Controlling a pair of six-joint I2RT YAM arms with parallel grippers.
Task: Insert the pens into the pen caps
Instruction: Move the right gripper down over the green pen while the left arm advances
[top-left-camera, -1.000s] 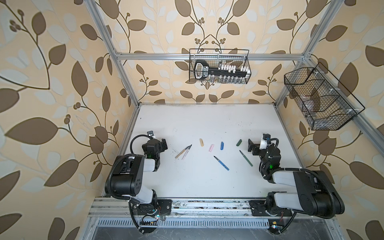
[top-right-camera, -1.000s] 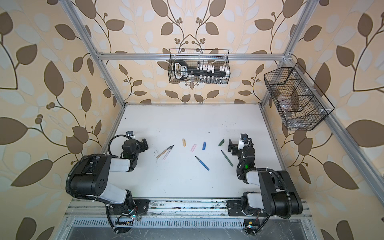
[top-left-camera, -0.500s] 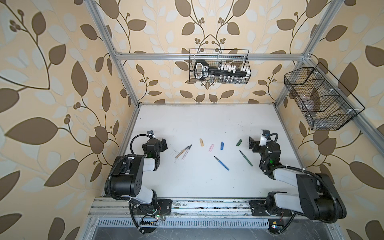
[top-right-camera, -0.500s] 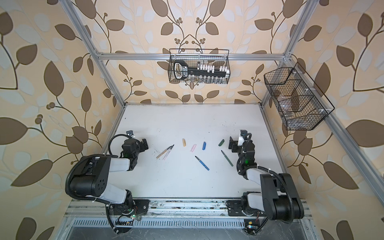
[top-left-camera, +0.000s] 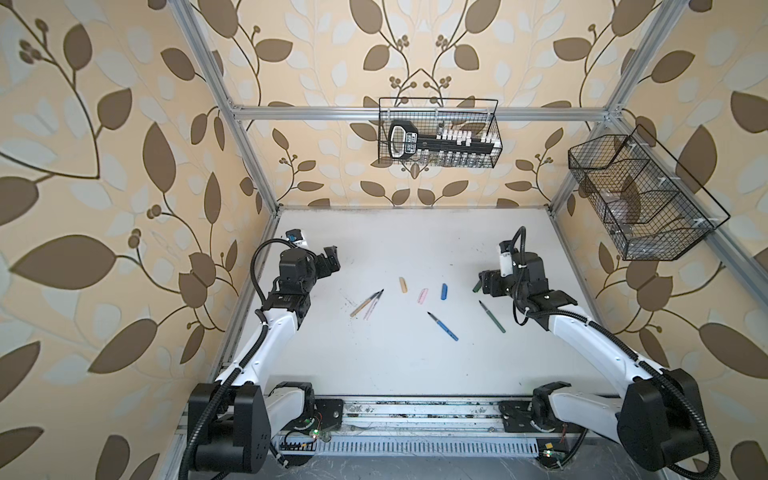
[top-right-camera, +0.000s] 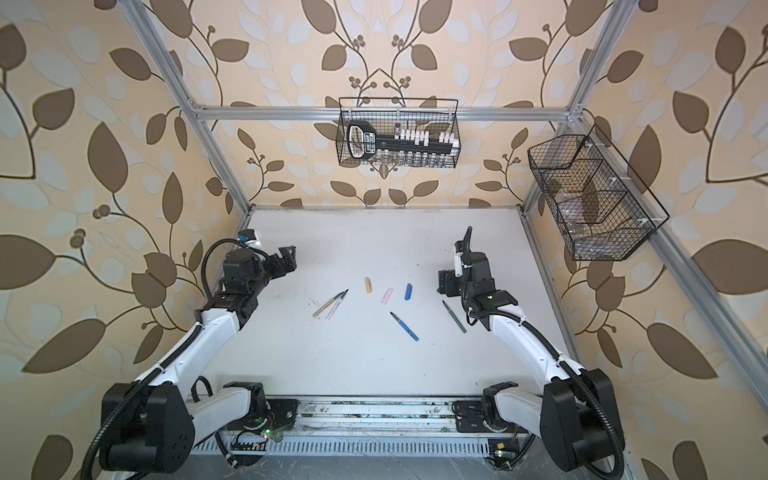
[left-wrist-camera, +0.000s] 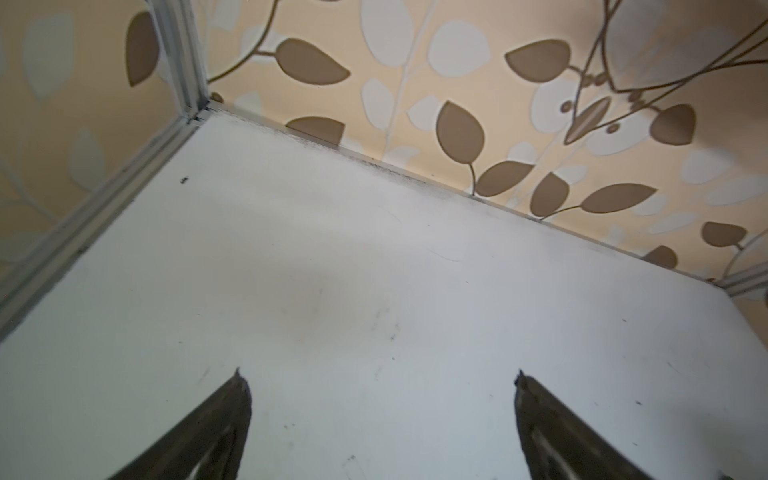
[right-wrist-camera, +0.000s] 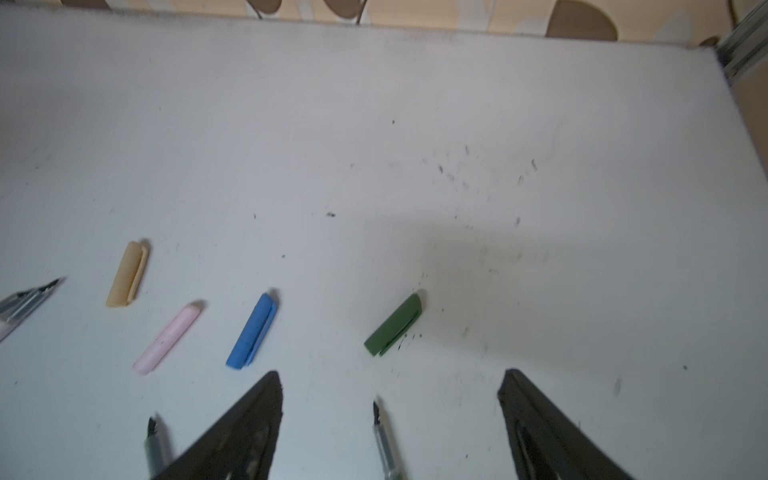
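Four pen caps lie in a row mid-table: tan (top-left-camera: 402, 284) (right-wrist-camera: 126, 274), pale pink (top-left-camera: 422, 295) (right-wrist-camera: 168, 337), blue (top-left-camera: 444, 291) (right-wrist-camera: 252, 330) and dark green (right-wrist-camera: 393, 325). The tan pen (top-left-camera: 363, 306) and pink pen (top-left-camera: 372, 305) lie side by side to their left. Nearer the front lie the blue pen (top-left-camera: 443, 326) and green pen (top-left-camera: 492, 316). My right gripper (top-left-camera: 482, 282) (right-wrist-camera: 390, 376) hovers open beside the green cap, the green pen's tip (right-wrist-camera: 380, 419) showing between its fingers. My left gripper (top-left-camera: 330, 259) (left-wrist-camera: 378, 374) is open over bare table.
A wire basket (top-left-camera: 438, 133) holding a black tool hangs on the back wall. Another wire basket (top-left-camera: 640, 199) hangs on the right wall. Aluminium frame posts (top-left-camera: 245, 137) stand at the table's back corners, and the patterned walls close three sides.
Both arms have stretched out from a folded pose. The right gripper has moved left to the green cap and its jaws have narrowed a little. The left gripper sits slightly farther back.
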